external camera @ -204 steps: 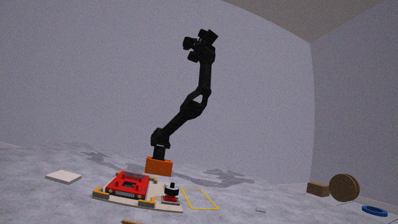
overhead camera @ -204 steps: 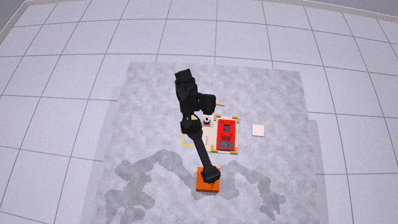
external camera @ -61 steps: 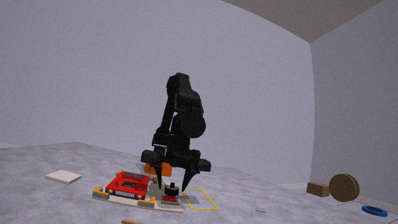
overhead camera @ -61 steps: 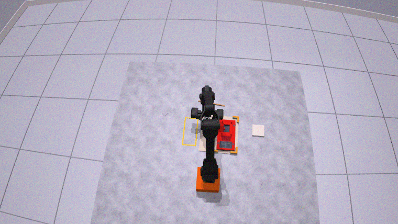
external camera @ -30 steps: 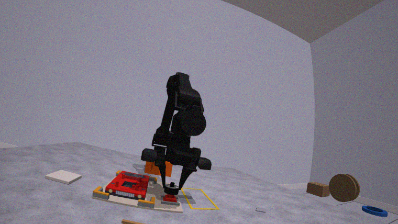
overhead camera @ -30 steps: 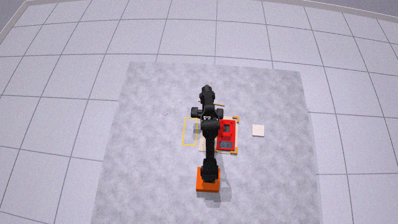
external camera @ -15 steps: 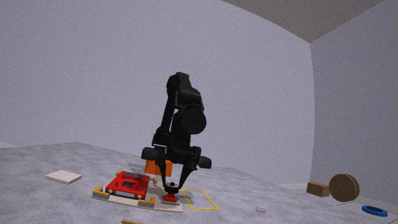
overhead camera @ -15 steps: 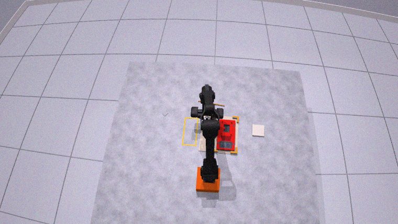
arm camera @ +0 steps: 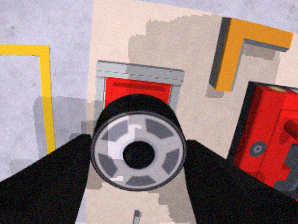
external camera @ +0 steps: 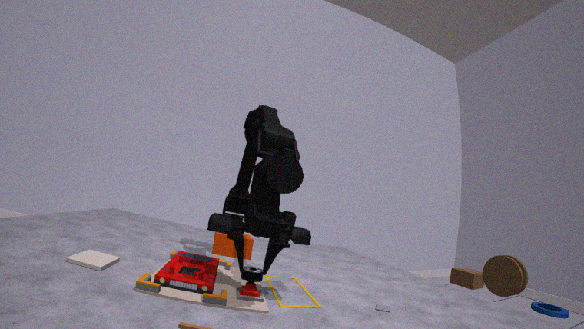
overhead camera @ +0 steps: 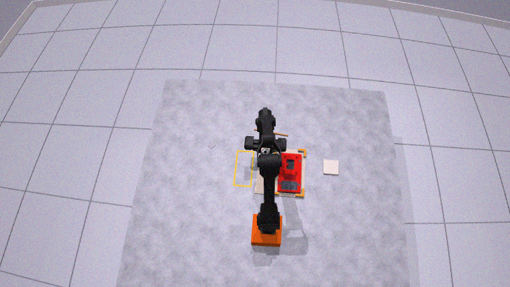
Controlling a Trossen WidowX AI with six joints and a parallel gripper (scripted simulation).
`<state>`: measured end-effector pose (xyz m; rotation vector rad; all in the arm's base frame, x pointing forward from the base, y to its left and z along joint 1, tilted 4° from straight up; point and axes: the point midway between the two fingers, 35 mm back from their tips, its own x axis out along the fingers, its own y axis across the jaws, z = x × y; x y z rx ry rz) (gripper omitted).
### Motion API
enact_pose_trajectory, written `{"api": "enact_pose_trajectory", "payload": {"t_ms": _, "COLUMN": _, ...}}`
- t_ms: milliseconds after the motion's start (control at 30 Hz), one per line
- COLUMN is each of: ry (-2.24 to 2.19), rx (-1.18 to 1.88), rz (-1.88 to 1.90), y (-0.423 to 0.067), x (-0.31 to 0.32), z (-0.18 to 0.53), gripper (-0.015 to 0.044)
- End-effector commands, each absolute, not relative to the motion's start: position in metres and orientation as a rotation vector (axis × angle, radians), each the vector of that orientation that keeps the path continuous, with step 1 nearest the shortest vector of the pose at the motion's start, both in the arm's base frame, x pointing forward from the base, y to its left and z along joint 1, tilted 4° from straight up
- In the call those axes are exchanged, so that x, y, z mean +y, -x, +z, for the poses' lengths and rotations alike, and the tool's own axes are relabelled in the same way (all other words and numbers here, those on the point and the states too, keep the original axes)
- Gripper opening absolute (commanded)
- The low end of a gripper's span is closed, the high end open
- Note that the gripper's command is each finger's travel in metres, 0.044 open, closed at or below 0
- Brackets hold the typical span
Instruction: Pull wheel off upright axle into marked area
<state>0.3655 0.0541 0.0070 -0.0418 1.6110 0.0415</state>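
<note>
The gripper (arm camera: 139, 163) is clamping the wheel (arm camera: 139, 155) — fingers pressing its rim at nine and three o'clock. The wheel is sitting over the red axle mount (external camera: 249, 290) on the beige board (arm camera: 193, 83), with the yellow-outlined marked area (external camera: 291, 290) lying just beside the board.

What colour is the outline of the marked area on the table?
Yellow. The marked area is a thin yellow rectangular outline, shown best in the top view.
</note>
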Motion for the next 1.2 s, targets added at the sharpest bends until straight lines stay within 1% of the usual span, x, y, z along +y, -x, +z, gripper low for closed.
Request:
{"api": "enact_pose_trajectory", "payload": {"t_ms": 0, "ry": 0.040, "rx": 1.610, "rz": 0.042, "y": -0.366, "x": 0.054, "z": 0.010, "gripper": 0.0000}}
{"api": "enact_pose_trajectory", "payload": {"t_ms": 1167, "ry": 0.038, "rx": 1.607, "rz": 0.042, "y": -0.366, "x": 0.054, "z": 0.021, "gripper": 0.0000}}
